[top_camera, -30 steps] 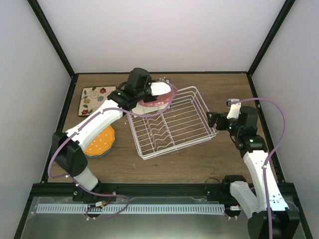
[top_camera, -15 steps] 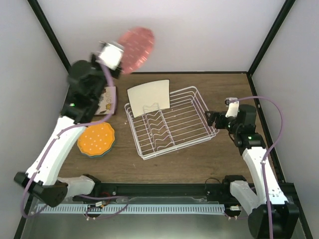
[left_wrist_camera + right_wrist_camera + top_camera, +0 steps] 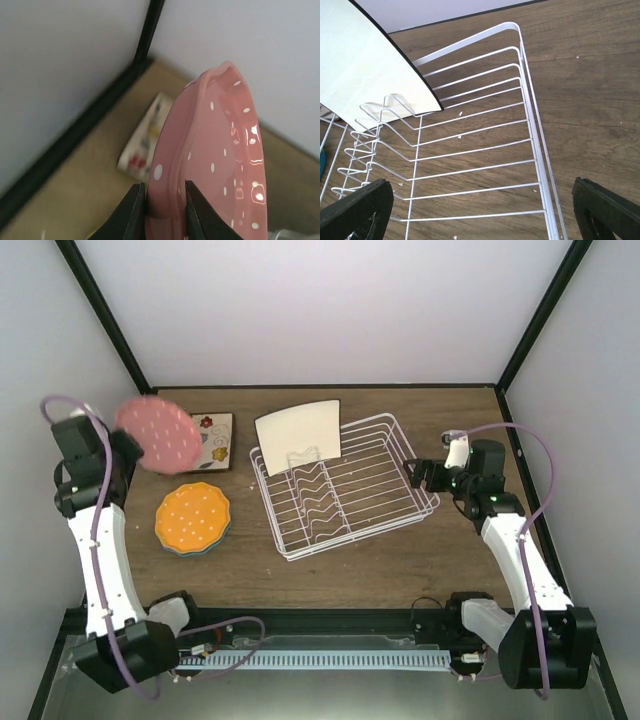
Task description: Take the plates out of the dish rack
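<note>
- A brown wooden worktop [image 3: 400, 560] in a white-walled cell.
- The pink plate [image 3: 158, 434], at the dish rack [image 3: 360, 532] a second ago, now hangs at far left, its rim pinched in the left jaws, over the floral plate [image 3: 213, 440] and beyond the orange plate [image 3: 193, 517].
- One cream square plate [image 3: 298, 430] stands in the rack's far-left corner, apparently the last.
- The right jaws gape, empty, at the rack's right rim.

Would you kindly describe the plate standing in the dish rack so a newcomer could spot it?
Find the white wire dish rack at the table's centre. At its far-left end stands one cream square plate, propped in the prongs. Unlike the dotted orange plate and floral plate lying flat to the left, it is plain and upright.
</note>
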Tool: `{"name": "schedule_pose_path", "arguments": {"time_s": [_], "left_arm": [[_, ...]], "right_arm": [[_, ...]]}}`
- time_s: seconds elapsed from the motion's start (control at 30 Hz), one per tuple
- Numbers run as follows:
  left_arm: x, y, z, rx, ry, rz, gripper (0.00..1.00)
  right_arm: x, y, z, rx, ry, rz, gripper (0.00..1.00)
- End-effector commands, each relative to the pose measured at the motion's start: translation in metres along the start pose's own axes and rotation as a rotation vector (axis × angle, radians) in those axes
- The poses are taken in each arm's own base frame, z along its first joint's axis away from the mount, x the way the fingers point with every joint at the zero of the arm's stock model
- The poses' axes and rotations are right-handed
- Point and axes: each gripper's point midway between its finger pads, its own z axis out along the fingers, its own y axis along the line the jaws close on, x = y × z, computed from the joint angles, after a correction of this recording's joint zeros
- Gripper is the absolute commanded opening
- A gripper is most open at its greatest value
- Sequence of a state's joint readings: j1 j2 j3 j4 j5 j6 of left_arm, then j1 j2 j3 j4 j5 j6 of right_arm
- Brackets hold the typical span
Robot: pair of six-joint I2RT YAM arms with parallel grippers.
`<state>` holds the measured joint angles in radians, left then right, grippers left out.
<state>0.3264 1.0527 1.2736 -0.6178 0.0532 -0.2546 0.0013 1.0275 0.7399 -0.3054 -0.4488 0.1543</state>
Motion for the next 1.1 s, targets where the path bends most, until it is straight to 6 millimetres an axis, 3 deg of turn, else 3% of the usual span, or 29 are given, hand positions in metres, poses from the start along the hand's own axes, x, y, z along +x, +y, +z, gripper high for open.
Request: {"name": "schedule_pose_path", "arguments": {"time_s": [0.0, 0.13, 0.4, 0.7, 1.07], "left_arm": [[0.069, 0.017, -0.009, 0.066, 0.224, -0.289, 0.04], [0.114, 0.034, -0.008, 0.047, 0.339, -0.337, 0.04], [0.168, 0.046, -0.01, 0.005, 0.456, -0.347, 0.04], [0.189, 0.068, -0.007, -0.111, 0.5, -0.334, 0.04], [0.206, 0.075, 0.007, -0.126, 0.537, -0.366, 0.04]], "right_arm": [[-0.029, 0.009, -0.006, -0.033, -0.056, -0.056, 1.0], [-0.031, 0.009, -0.005, -0.031, -0.039, -0.071, 1.0], [-0.029, 0.009, -0.006, -0.023, -0.028, -0.079, 1.0], [-0.031, 0.009, -0.008, -0.022, -0.034, -0.073, 1.0], [-0.029, 0.009, -0.011, -0.012, -0.038, -0.068, 1.0]]}}
